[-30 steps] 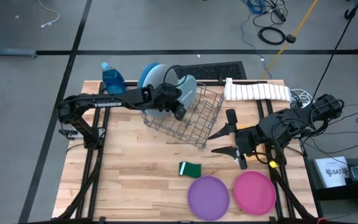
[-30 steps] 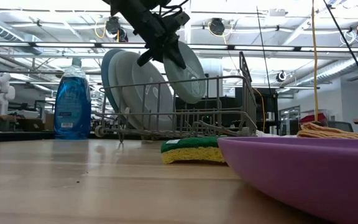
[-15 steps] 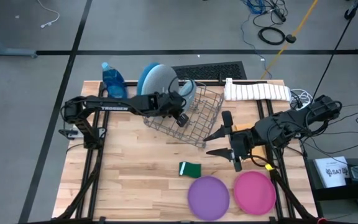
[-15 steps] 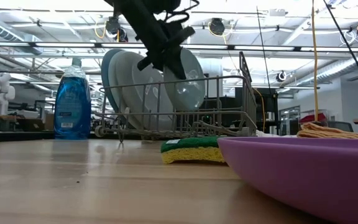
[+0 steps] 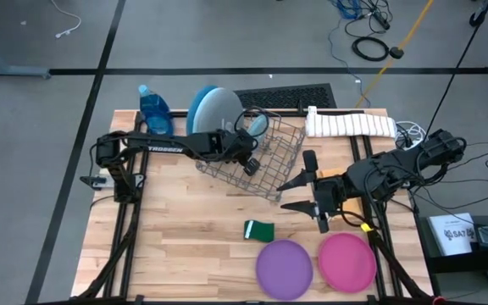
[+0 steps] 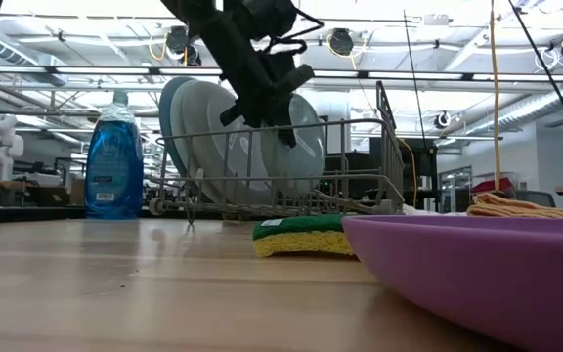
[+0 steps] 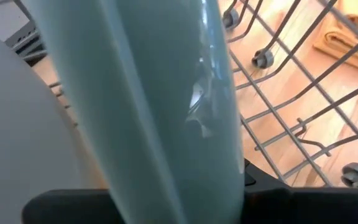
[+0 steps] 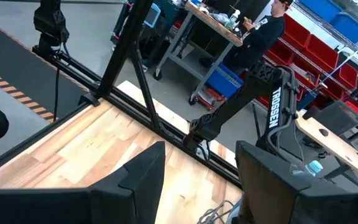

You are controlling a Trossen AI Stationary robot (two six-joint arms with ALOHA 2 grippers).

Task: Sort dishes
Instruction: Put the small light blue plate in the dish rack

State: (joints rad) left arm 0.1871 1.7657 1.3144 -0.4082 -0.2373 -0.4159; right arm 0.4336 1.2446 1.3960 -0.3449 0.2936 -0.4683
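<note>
The left gripper, fingers pinching a teal plate, is slotting it into the rack beside a blue plate and a white one, while purple and pink plates are waiting nearby, the right gripper hovering spread.

The brand name "TROSSEN" ran in white capitals along the dark left arm in the overhead view, on the link stretching back from the claw toward the arm's base. The same word appeared, printed lengthwise and reading vertically, on the left arm as seen from the right wrist camera, well beyond that claw's own two fingers. A white box off the table's edge, behind the right arm, carried dark print too small to make out. The label on the blue soap bottle could not be read.
</note>
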